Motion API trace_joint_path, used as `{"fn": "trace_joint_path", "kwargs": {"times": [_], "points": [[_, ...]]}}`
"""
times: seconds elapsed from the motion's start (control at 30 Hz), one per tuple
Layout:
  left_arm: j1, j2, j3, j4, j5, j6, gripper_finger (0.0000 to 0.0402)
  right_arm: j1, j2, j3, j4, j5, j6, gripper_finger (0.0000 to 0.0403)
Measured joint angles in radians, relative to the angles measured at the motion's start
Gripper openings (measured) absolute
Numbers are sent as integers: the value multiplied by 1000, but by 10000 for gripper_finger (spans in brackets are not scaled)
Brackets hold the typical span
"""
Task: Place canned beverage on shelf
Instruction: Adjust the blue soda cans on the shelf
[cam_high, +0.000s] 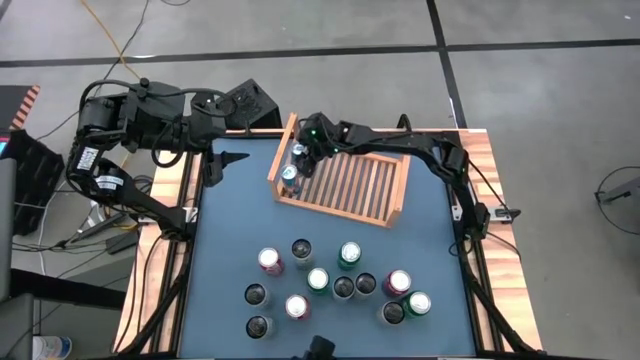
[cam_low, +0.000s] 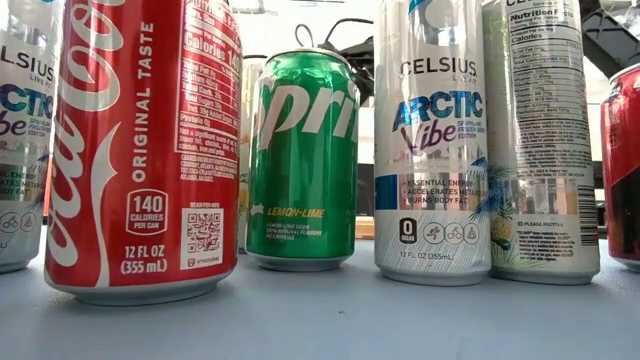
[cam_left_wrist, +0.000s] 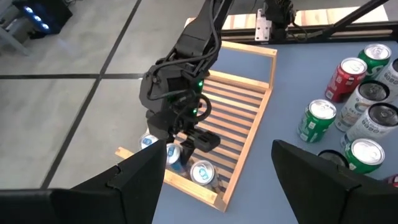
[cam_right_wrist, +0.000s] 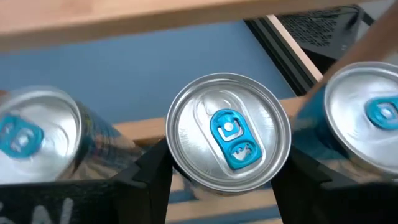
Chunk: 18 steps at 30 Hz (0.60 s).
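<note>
The light-brown wooden shelf (cam_high: 360, 185) lies at the table's far middle. At its left end stand silver cans with blue tabs. My right gripper (cam_right_wrist: 224, 180) reaches slanting down over that end and is shut on the middle can (cam_right_wrist: 229, 130). Another can (cam_right_wrist: 34, 134) stands on one side of it and a third (cam_right_wrist: 367, 115) on the other. My left gripper (cam_high: 224, 165) hangs open above the table's far left corner, away from the shelf. My right gripper pinches the middle can's side wall just below the top rim (cam_right_wrist: 177, 171) between its two fingers (cam_right_wrist: 146, 177). The fingers come slanting down from the table's right side. The can stands upright, top up. Its base is hidden by the can itself.
Several more cans (cam_high: 320, 285) stand in a loose group on the blue mat at the table's near middle. The low view shows them close up: a red cola can (cam_low: 140, 150), a green lemon-lime can (cam_low: 300, 160), tall white cans (cam_low: 430, 140). The shelf's right part has bare slats.
</note>
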Motion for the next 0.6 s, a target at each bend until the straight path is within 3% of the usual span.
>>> {"fn": "trace_joint_path", "kwargs": {"times": [0.6], "points": [[0, 0, 0, 5, 0, 0, 279, 2, -13, -2, 6, 98, -31, 218]]}}
